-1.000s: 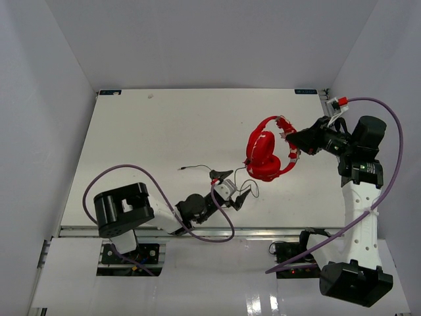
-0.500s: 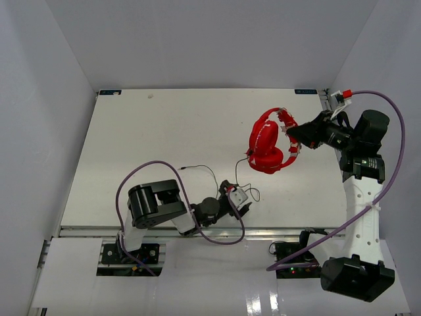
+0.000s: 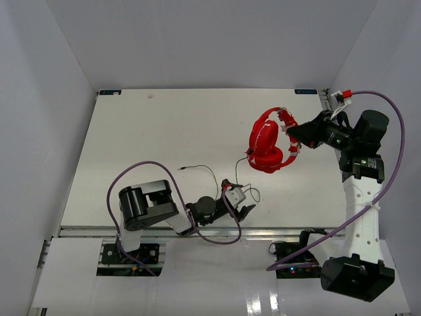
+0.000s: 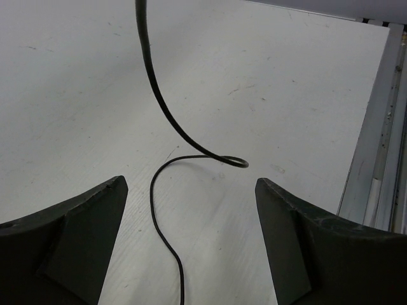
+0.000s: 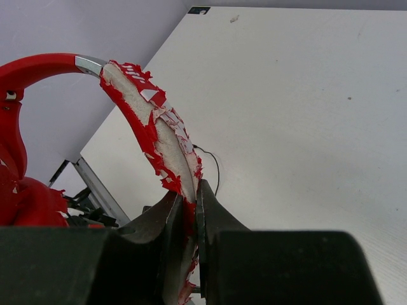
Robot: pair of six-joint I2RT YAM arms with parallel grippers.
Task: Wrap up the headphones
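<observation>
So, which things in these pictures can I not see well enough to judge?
- Top view: the plug is too small to show detail.
- Left wrist view: the cable leaves by the top and bottom edges; its ends are unseen.
- Right wrist view: the headphones are cut by the left edge; the right gripper hides the band lower down.

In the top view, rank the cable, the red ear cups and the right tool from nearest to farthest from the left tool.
1. Cable, lying right by the left tool.
2. Ear cups, farther back, to the right.
3. Right tool, beyond them, clamping the headband.
</observation>
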